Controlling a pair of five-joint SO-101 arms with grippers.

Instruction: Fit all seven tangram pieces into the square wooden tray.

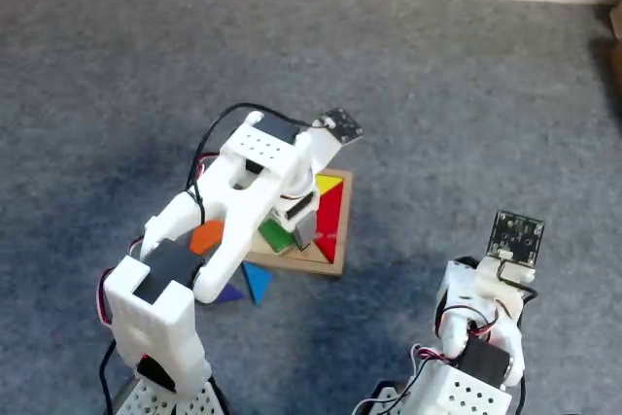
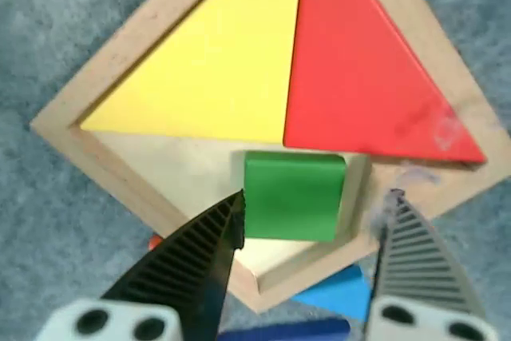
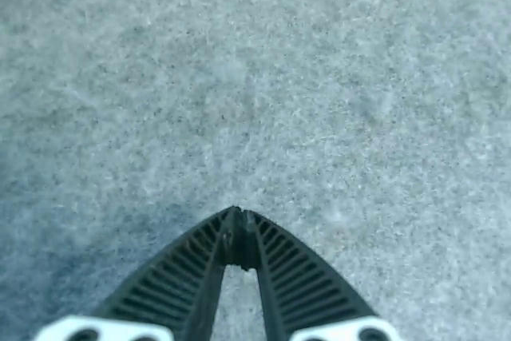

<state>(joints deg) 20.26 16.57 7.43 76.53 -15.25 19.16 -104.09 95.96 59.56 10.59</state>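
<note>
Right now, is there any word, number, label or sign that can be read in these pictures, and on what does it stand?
No text can be read.
Tray, yellow piece, red piece, green piece: no print on them.
Left arm's board, right arm's board: any marks there are too small to read.

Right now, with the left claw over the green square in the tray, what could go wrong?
The left claw is open, with one finger right at the edge of the green square. Lifting away could drag the square out of place. The blue triangle and orange piece lie close beside the tray, by the arm, which might knock them.
</note>
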